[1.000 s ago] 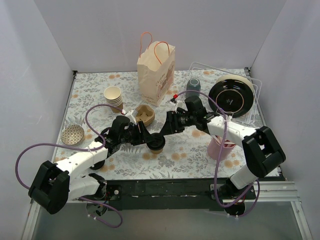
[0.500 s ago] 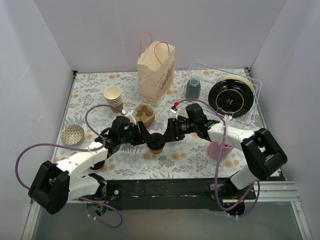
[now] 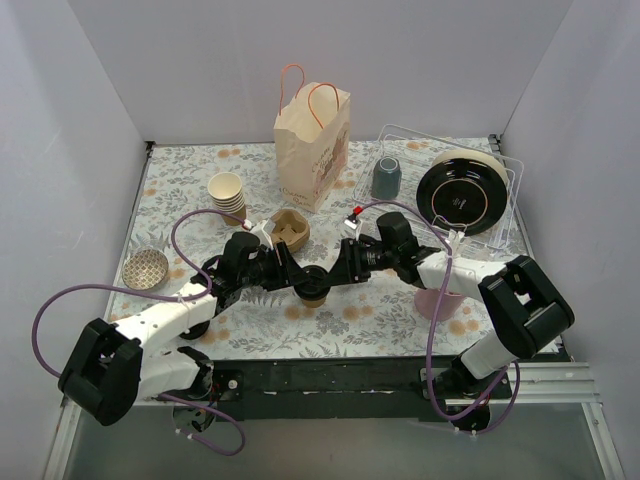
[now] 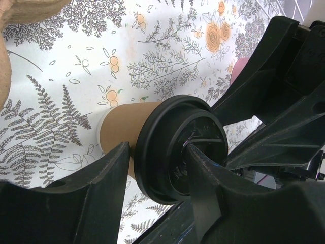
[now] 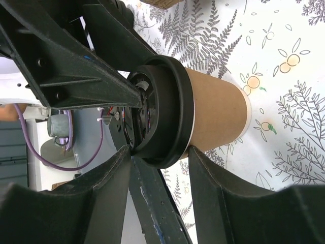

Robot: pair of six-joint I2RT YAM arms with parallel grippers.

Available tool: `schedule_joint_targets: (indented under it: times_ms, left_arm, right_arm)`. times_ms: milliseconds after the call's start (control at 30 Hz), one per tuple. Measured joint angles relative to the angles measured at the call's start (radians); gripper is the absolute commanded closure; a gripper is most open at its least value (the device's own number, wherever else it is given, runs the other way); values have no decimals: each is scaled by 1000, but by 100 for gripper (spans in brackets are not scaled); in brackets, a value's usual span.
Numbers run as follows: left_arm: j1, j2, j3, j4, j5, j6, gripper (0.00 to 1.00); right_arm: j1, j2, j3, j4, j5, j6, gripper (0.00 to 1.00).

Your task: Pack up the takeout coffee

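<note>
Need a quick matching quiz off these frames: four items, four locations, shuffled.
Items:
1. takeout coffee
2. paper bag
3. grey mug
4. patterned bowl

Places:
A. far left of the table
B. mid-table, between the fingers of the left gripper and the right gripper
C. in the clear rack, beside the black plate
D. standing upright at the back, handles up

Pairs: 1-B, 2-D, 3-C, 4-A
</note>
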Motion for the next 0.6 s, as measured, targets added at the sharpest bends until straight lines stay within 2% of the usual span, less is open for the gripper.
schedule_joint_targets:
  times_ms: [333,600]
  left_arm:
    - [1,6,-2,9,3,-5,56]
    - [1,9,-2,11,3,-8,56]
  right_arm:
    - [-5,-4,-68,134,1,22,68]
    - [-5,-6,-84,169,8,22,71]
